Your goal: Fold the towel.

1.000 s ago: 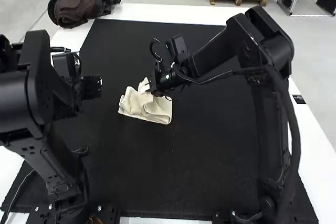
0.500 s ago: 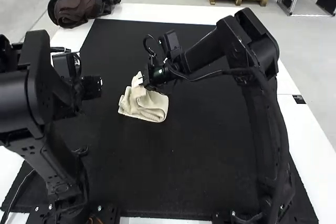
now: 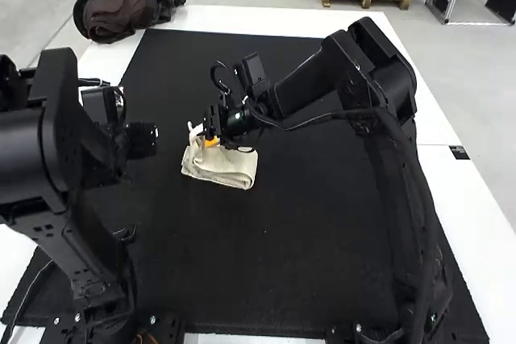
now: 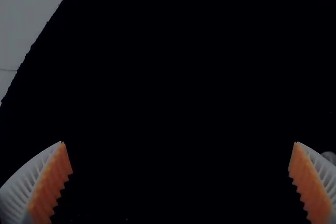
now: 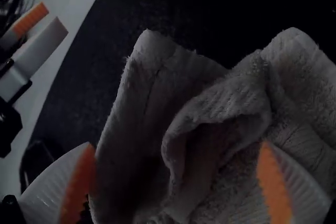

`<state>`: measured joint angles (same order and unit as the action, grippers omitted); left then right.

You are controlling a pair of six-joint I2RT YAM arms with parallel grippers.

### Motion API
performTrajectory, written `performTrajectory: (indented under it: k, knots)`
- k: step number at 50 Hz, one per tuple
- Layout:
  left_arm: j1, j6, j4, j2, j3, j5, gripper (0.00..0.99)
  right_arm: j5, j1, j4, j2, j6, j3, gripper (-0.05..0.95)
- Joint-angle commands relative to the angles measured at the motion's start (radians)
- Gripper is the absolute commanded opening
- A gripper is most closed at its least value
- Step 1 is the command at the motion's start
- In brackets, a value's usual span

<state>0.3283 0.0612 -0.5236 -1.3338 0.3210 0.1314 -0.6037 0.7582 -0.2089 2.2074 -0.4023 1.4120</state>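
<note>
The high view locates the towel [image 3: 229,170], partly bunched, left of the frame's centre, with my right gripper [image 3: 204,136] at its upper edge. The right wrist view adds 2 released fingers, spread, facing a curled fold. My left gripper [image 3: 143,140], frame left: 2 fingers released, wide apart, above the black mat [image 4: 178,87].

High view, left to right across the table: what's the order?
Left arm → bunched towel → right arm's elbow → small black label on the white tabletop.
</note>
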Motion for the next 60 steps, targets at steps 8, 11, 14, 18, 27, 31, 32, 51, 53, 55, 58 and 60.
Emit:
performTrajectory:
  k: [8,11,14,18,27,31,32,51,53,55,58,60]
  knots:
    - [0.003,-0.004,-0.015,0.024,-0.008,0.014,0.967,-0.036,-0.002,-0.004,-0.040,-0.020,0.039,0.55]
    - [0.003,-0.004,-0.016,0.025,-0.008,0.014,0.967,-0.039,-0.007,-0.004,-0.055,-0.027,0.035,0.32]
    - [0.002,-0.004,-0.016,0.025,-0.008,0.014,0.967,-0.044,-0.010,-0.006,-0.066,-0.032,0.028,0.13]
    - [0.003,-0.004,-0.015,0.024,-0.008,0.014,0.967,-0.042,-0.013,-0.006,-0.086,-0.032,0.025,-0.02]
    - [0.003,-0.004,-0.015,0.025,-0.008,0.014,0.967,-0.070,-0.026,-0.004,-0.112,-0.036,0.019,-0.02]
    - [0.002,-0.004,-0.015,0.024,-0.008,0.014,0.967,-0.079,-0.026,-0.004,-0.120,-0.043,0.018,-0.02]
    - [0.002,-0.004,-0.016,0.024,-0.008,0.014,0.967,-0.084,-0.028,-0.001,-0.121,-0.046,0.018,0.00]
    - [0.000,-0.003,-0.015,0.025,-0.008,0.013,0.967,-0.114,0.001,0.017,-0.120,-0.072,0.024,0.42]
    - [0.000,-0.003,-0.015,0.024,-0.010,0.013,0.967,-0.114,0.001,0.019,-0.121,-0.073,0.027,0.46]
    - [0.000,-0.001,-0.013,0.024,-0.011,0.013,0.967,-0.114,0.000,0.019,-0.124,-0.072,0.030,0.48]
    - [0.000,-0.003,-0.016,0.024,-0.016,0.013,0.967,-0.114,-0.002,0.025,-0.129,-0.069,0.030,0.48]
    - [-0.002,-0.003,-0.016,0.024,-0.017,0.013,0.967,-0.114,-0.008,0.039,-0.135,-0.061,0.028,0.45]
